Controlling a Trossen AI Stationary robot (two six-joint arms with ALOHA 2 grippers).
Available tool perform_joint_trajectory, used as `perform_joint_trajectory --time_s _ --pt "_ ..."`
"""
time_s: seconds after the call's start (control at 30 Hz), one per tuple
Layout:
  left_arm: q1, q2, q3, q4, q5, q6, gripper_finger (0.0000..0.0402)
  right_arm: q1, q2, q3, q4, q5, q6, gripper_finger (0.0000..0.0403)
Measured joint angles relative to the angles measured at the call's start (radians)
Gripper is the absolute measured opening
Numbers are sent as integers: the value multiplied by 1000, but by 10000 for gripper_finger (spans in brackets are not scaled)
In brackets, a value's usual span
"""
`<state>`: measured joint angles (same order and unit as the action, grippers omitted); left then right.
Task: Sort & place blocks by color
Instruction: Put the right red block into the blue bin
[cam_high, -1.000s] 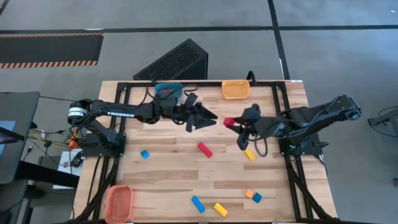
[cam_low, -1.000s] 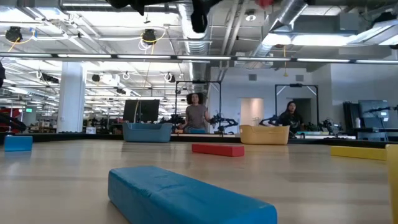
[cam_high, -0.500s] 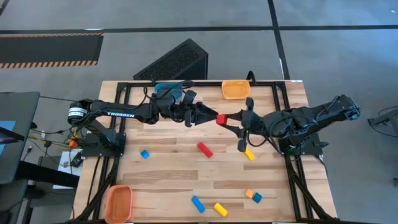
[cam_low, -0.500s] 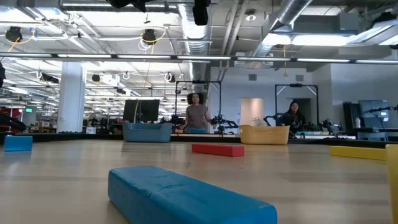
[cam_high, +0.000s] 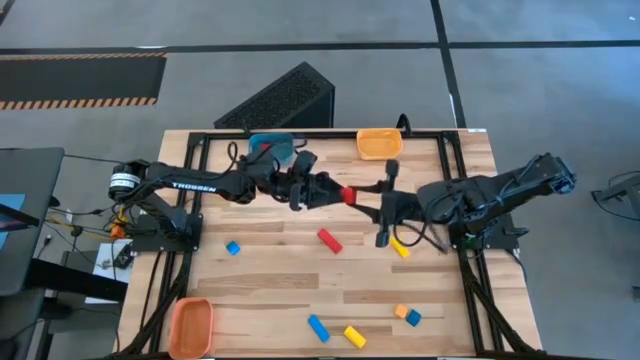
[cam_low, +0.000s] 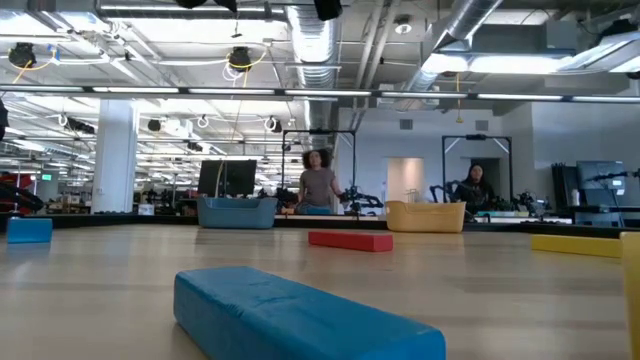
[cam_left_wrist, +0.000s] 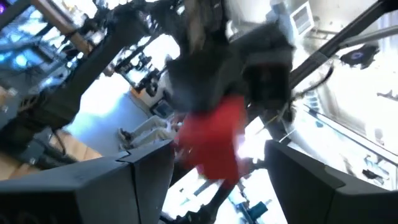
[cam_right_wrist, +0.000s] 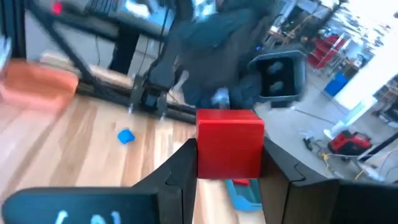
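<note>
Above the tabletop (cam_high: 300, 290), between the two arms, the right tool (cam_high: 352, 194) grips a red cube (cam_high: 347, 194) and offers it to the left tool (cam_high: 322, 189), whose fingers stand spread. Both arms reach inward, level, tips nearly meeting. Releasing early could drop the cube; slight misalignment could knock it loose.

Blue bin (cam_high: 271, 146) and orange bin (cam_high: 379, 144) at table's (cam_high: 270, 290) far edge, another orange bin (cam_high: 190, 327) at near-left corner. Black perforated box (cam_high: 280, 99) on floor. Two ppl (cam_low: 318, 184) in bkgd.
</note>
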<state>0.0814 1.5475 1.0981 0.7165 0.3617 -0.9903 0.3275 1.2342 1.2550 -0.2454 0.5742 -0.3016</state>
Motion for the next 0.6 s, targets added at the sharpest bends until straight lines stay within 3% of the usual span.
perform_joint_trajectory --time_s 0.43,0.6 --pt "1 0 0 3 7 -8 231 -1 37 1 54 5 -37 137" --pt "0 0 0 -5 16 -7 193 -1 38 1 59 34 -42 138"
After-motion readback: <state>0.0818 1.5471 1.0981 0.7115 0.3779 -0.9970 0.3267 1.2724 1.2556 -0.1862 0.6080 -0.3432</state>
